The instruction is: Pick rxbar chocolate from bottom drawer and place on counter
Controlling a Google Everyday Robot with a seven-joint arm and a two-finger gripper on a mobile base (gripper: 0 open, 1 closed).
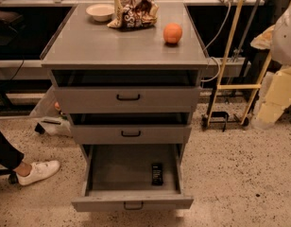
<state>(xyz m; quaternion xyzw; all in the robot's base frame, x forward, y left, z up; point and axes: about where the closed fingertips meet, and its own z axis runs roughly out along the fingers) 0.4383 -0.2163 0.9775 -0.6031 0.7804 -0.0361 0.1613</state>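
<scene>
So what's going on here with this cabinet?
Nothing is being handled right now. The bottom drawer is pulled open, with the rxbar chocolate lying inside, untouched. The counter holds a bowl, a snack bag and an orange. The robot's gripper is out of view.

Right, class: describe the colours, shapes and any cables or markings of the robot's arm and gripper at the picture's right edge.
The arm shows as a smooth, rounded white casing at the right edge. Below it, the gripper is pale cream-yellow, built of flat, blocky, angular pieces. No markings or cables show on either, and the frame cuts off much of both.
</scene>
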